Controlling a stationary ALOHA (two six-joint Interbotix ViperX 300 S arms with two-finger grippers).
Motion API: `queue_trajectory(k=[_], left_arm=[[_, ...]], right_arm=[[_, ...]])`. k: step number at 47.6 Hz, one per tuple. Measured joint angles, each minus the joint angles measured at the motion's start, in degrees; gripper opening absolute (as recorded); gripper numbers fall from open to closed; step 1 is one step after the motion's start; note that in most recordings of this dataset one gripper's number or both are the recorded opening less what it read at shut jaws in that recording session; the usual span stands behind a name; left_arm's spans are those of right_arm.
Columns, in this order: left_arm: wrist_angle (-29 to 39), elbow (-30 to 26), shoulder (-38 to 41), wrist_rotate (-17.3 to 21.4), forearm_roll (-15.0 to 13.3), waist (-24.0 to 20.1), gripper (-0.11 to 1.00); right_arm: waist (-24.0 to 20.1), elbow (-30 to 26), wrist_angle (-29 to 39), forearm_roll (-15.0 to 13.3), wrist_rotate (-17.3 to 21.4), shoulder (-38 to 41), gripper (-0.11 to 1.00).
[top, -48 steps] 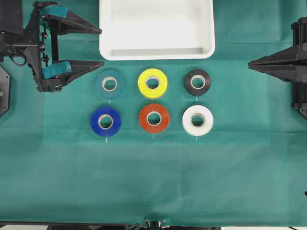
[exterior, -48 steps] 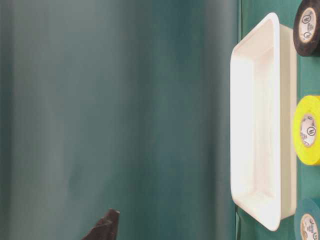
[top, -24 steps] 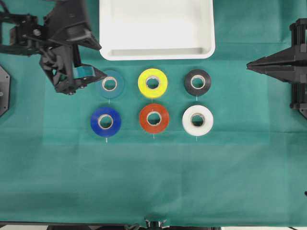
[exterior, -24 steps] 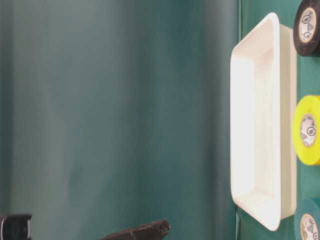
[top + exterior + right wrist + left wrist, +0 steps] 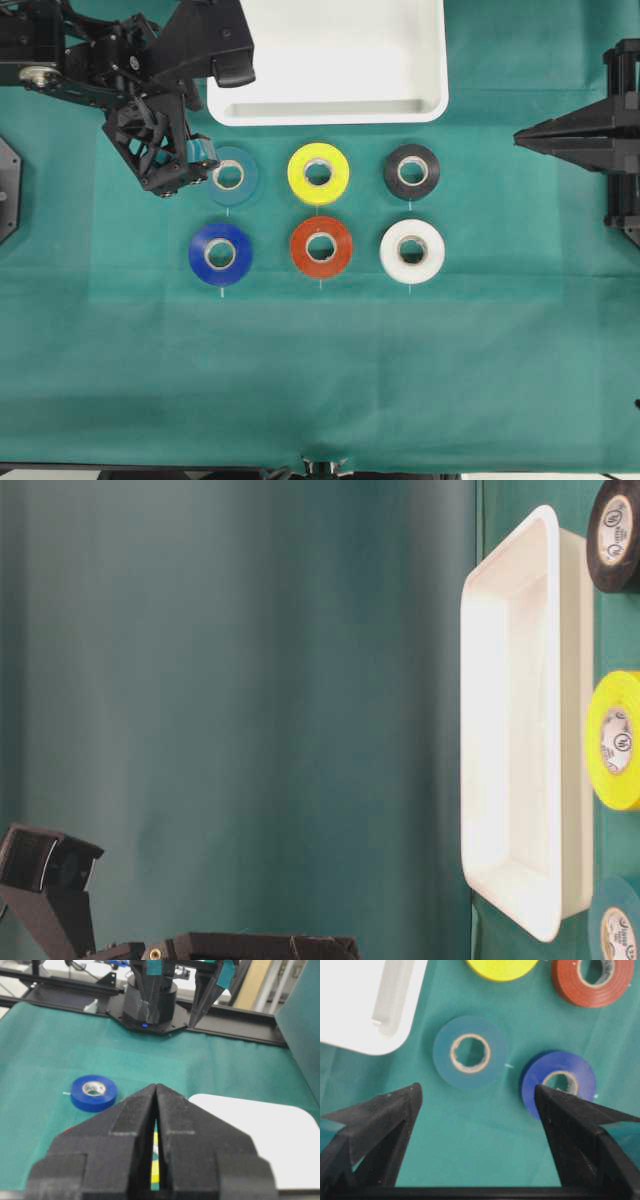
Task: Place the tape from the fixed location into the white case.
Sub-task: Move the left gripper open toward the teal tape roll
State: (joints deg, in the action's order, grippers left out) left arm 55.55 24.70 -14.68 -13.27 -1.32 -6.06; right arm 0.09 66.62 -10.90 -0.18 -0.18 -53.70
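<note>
The task stands at its opening stage. The tape (image 5: 229,175), a teal roll with a pale core, lies flat on the green cloth (image 5: 320,370) at the left end of the far row of rolls, not yet gripped or lifted. The white case (image 5: 326,108) sits just beyond that row with nothing visible inside it. Grasping, lifting, carrying and releasing all remain to be done.

The left gripper (image 5: 477,1094) is poised over the tape with its jaws spread wide and nothing between them. In the left wrist view the teal roll (image 5: 470,1052) sits just beyond the two black fingertips (image 5: 405,1100), slightly toward the left one, and touches neither. The royal-blue roll (image 5: 559,1083) lies close beside the right fingertip, and the near corner of the white case (image 5: 365,1035) lies to the left. In the overhead view the arm covers the left rim of the tape, so how high the claw stands above the roll cannot be told.

The right gripper (image 5: 155,1110) is parked at the right edge of the scene, well apart from every roll, its jaws pressed together on nothing.

The yellow roll (image 5: 318,172) and the black roll (image 5: 412,171) complete the far row; the red roll (image 5: 321,246) and the white roll (image 5: 412,250) lie in the near row.
</note>
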Motion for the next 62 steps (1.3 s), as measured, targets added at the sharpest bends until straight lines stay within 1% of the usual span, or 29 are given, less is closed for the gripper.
queue_trajectory(k=[8,32,46,56,62], left_arm=[[0.26,-0.09,0.18,-0.62,0.0,0.0,0.99],[-0.35,-0.18,0.09,-0.62,0.09,0.09,0.99],[-2.81,0.09,0.35,-0.62,0.18,0.09,0.98],[-4.48,1.76,2.72,-1.85,0.18,0.0,0.98],[-5.62,2.46,4.13,-1.93,0.26,0.7,0.98]], right_arm=[[0.0,0.0,0.09,0.0,0.0,0.0,0.0],[0.0,0.0,0.26,0.0,0.0,0.09,0.0],[0.0,0.0,0.62,0.0,0.0,0.09,0.0],[0.0,-0.09,1.05,0.0,0.0,0.0,0.0],[0.0,-0.09,1.14,0.0,0.0,0.09,0.0]])
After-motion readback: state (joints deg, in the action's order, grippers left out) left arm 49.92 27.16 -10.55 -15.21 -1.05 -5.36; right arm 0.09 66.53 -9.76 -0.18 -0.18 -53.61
